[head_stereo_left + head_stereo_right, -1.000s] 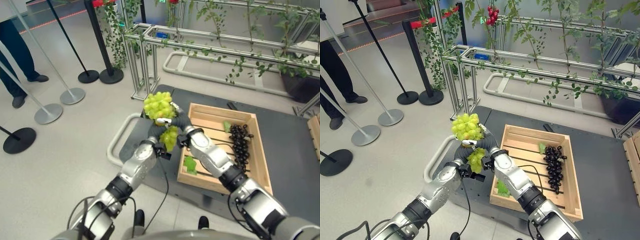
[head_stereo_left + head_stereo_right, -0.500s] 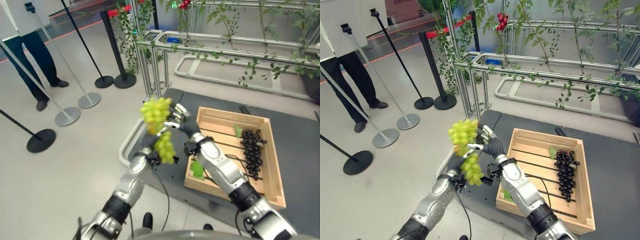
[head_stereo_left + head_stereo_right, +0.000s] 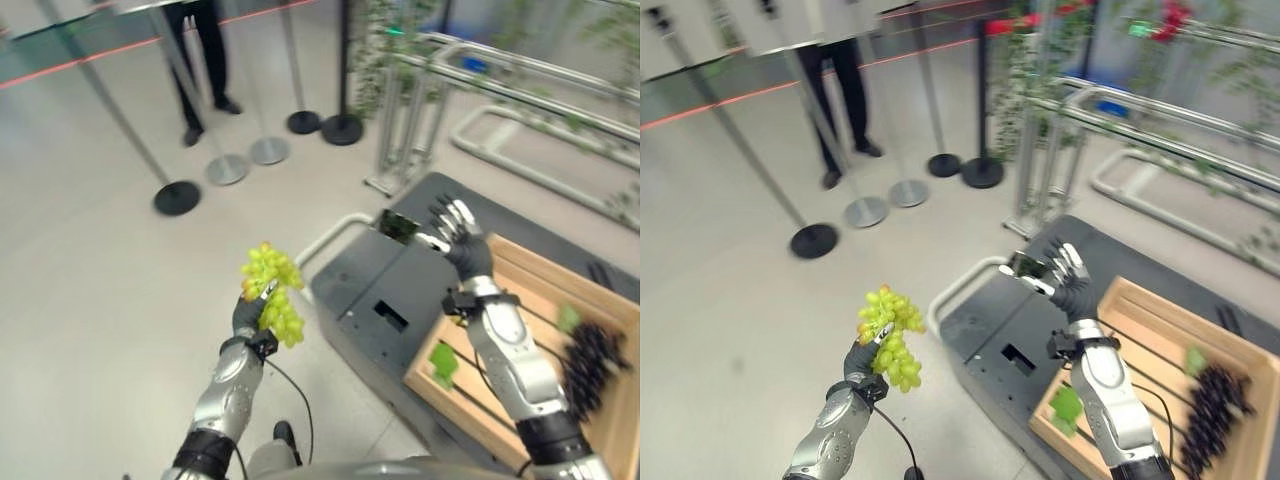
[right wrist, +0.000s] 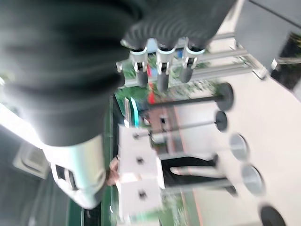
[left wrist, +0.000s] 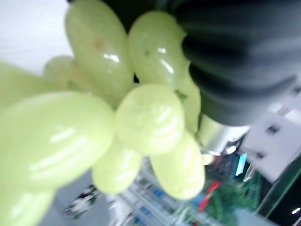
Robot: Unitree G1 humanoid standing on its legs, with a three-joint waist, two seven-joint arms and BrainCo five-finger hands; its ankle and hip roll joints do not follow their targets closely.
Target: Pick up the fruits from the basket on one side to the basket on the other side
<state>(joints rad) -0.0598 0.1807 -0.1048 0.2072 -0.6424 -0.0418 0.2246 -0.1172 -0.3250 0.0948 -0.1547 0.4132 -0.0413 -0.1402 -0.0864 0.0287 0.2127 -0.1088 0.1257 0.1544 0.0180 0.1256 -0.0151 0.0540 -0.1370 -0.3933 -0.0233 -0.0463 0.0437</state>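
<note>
I can read no text, label, number or sign anywhere. The grey platform (image 3: 385, 290) at centre right carries no lettering I can make out, and neither does the wooden crate (image 3: 530, 300) at lower right. The bases of the barrier posts (image 3: 228, 169) at upper left are plain. A red line (image 3: 730, 100) runs across the floor along the upper left, but it carries no words.

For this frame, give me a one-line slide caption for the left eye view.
Left hand holds green grapes over the floor; right hand open above the grey platform.
</note>
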